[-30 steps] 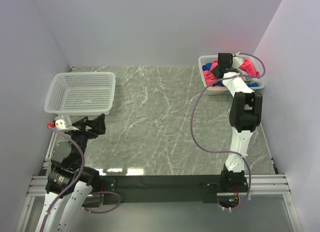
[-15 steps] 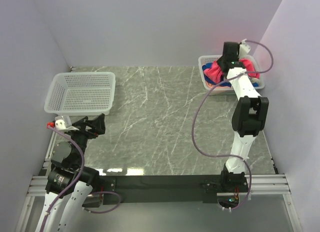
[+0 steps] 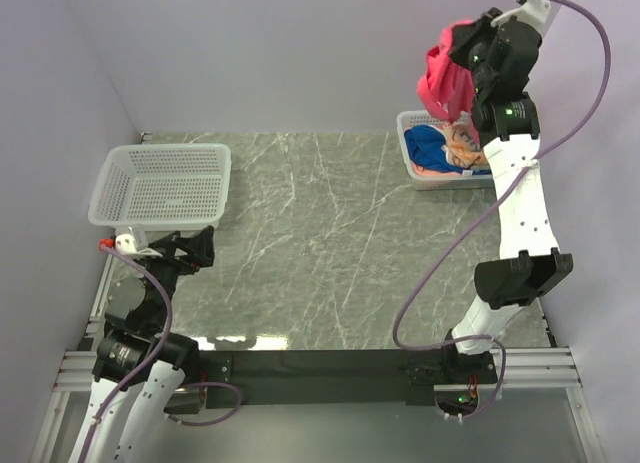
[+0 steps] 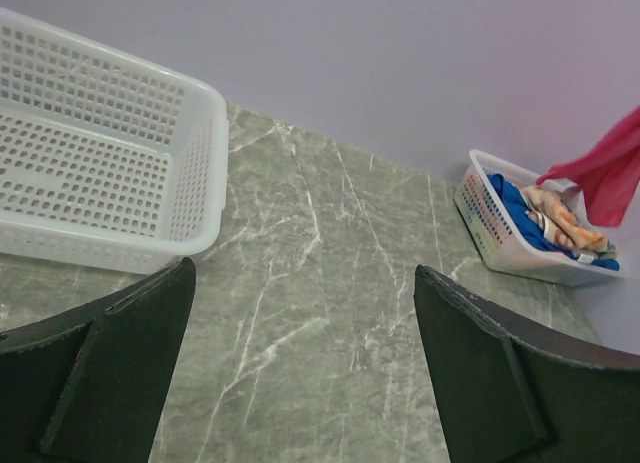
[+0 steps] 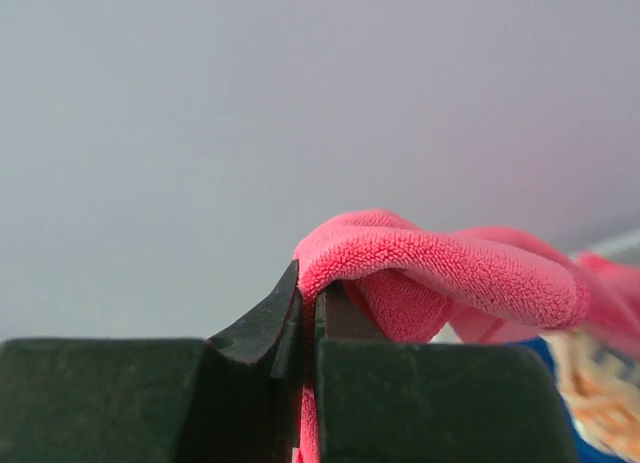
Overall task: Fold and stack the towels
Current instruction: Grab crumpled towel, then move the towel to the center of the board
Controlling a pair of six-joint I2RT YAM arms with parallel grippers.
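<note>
Right tool (image 3: 468, 45): jaws closed on a fold of the pink-red towel (image 3: 443, 78), held high above the towel basket (image 3: 440, 181). The cloth hangs in a bunched drape; whether its lower edge clears the basket's contents cannot be told. The wrist view shows looped terry pile pinched between the fingertips. The towel basket sits at the far right corner of the counter (image 3: 320, 233), close to the right wall. Inside it: a deep blue towel (image 3: 428, 143) and a peach-orange printed towel (image 3: 466, 148), both crumpled and unfolded. Left tool (image 3: 192, 245): jaws wide apart, holding nothing, well left of the towel basket, beside a second white mesh basket (image 3: 160, 188). Veined grey counter surface runs between the two baskets
</note>
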